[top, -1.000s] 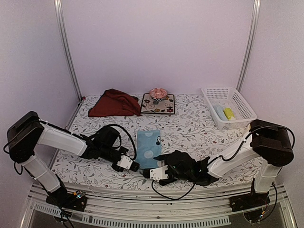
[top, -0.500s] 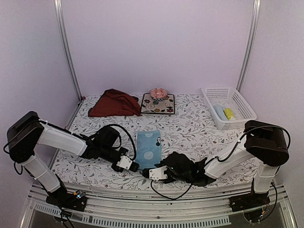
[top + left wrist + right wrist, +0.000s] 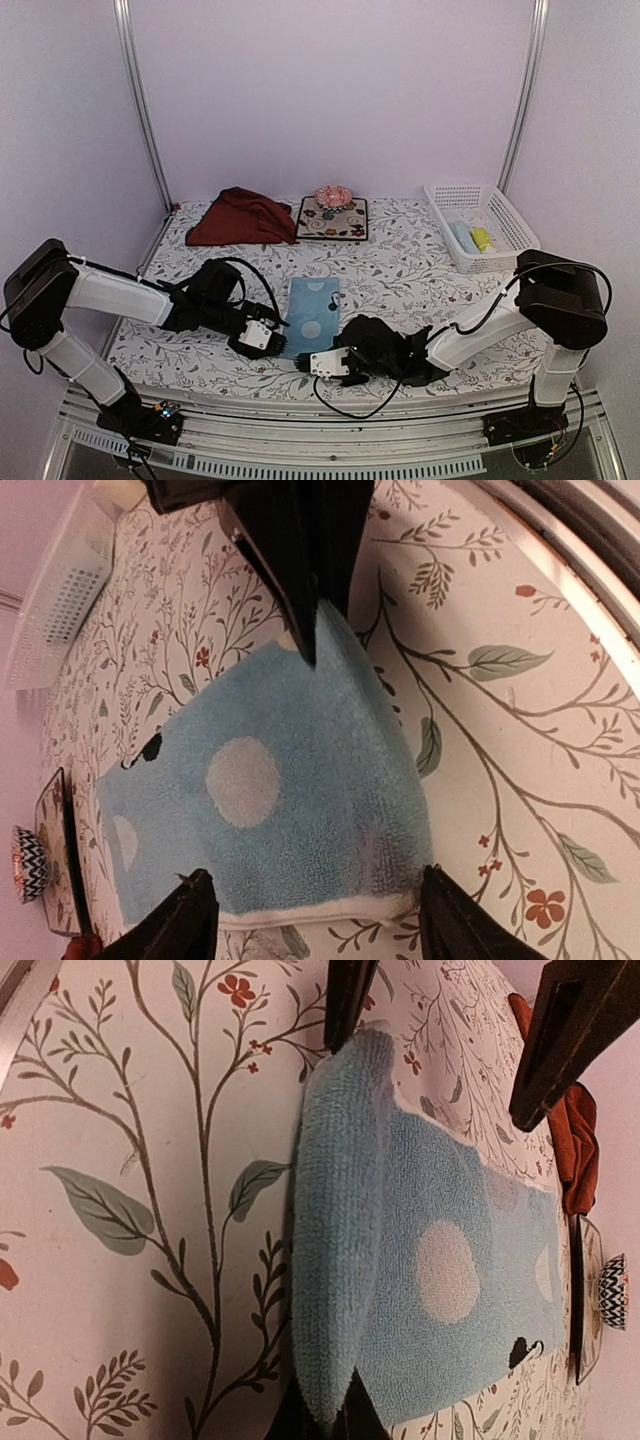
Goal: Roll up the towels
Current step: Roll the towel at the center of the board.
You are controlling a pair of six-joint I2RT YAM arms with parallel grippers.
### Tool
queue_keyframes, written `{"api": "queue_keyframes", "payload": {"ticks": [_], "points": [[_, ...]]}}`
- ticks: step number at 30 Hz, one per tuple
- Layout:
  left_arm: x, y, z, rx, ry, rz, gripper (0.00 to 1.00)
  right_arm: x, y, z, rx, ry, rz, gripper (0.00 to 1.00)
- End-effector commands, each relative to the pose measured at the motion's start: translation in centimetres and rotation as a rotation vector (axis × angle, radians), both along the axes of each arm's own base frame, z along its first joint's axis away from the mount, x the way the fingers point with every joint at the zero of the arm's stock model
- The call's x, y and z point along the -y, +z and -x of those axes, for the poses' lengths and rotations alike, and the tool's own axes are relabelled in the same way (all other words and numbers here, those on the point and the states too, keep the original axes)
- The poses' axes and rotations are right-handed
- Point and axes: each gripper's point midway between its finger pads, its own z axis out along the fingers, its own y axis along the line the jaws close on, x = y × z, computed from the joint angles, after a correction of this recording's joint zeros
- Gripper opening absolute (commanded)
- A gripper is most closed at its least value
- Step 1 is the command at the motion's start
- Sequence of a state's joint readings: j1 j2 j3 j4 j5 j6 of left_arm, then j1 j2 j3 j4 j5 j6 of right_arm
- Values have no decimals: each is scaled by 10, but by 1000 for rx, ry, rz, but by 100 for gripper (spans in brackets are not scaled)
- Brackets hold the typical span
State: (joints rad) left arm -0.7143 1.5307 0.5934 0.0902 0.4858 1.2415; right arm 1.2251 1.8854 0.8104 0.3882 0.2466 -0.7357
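Dark red towel (image 3: pixel 240 218) sits bunched far back. Blue dotted towel (image 3: pixel 312 308) lies at the front, its near end hard to see from above. Left gripper (image 3: pixel 315 905) has let go, fingers wide apart; right gripper (image 3: pixel 325 1415) now pinches its rolled edge

The left arm (image 3: pixel 120 295) stretched low from 8 o'clock toward 3 o'clock, the left gripper (image 3: pixel 278 343) spread wide. The right arm (image 3: pixel 480 335) reached low toward 9 o'clock, the right gripper (image 3: pixel 302 366) pinched on the blue towel (image 3: pixel 312 305).
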Motion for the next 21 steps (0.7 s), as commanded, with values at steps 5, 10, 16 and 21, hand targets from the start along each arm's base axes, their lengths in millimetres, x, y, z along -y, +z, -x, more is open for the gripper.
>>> {"api": "queue_keyframes", "payload": {"ticks": [5, 10, 16, 21], "points": [[-7, 32, 12, 107, -49, 83, 79, -3, -11, -4, -208, -48, 8, 2], [-11, 42, 16, 212, -55, 151, 97, -3, -19, -7, -308, -69, 27, 2], [-17, 45, 18, 292, -42, 203, 97, -3, -27, -7, -394, -85, 49, 2], [-19, 46, 20, 312, -37, 225, 97, -3, -28, -11, -419, -103, 54, 2]]}}
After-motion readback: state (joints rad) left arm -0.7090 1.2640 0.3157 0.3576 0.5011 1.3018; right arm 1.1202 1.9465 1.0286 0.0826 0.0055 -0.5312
